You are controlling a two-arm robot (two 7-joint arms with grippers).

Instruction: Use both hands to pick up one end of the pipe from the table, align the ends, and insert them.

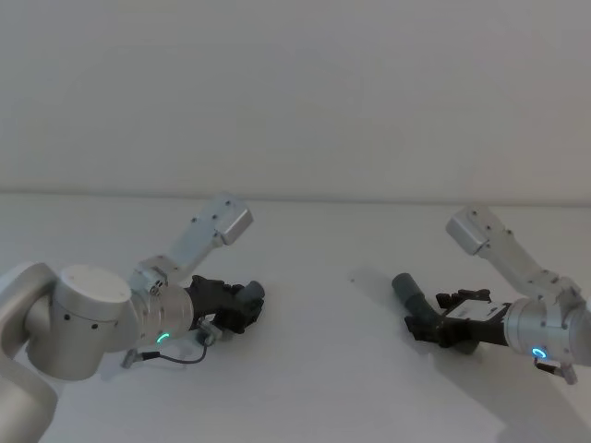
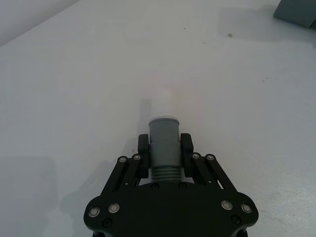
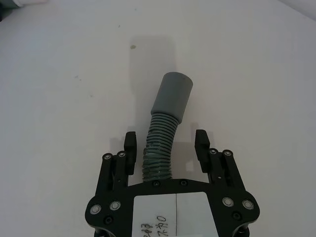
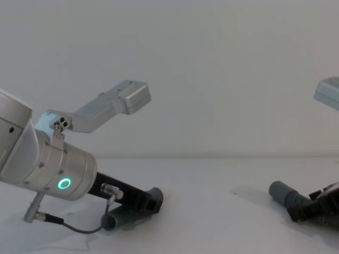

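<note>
Left end effector [image 2: 164,144]: closed on the short tube [image 2: 164,148], collar end [image 2: 163,126] pointing forward, low at the desk [image 2: 74,98].

Right end effector [image 3: 165,142]: fingers spread, straddling the corrugated hose [image 3: 159,153] with gaps either side. Hose rests on the desk, cuff [image 3: 172,94] leaning off-axis.

Risks: the hose probably flexes if gripped this far behind the cuff, so the cuff droops and misses the collar. Uneven closing may shove the hose sideways.

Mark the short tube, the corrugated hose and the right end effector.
short tube [image 2: 163,138]: left wrist view, on its smooth grey barrel.
corrugated hose [image 3: 170,96]: right wrist view, on its smooth round cuff.
right end effector [image 3: 165,138]: right wrist view, midway between its open fingertips.
</note>
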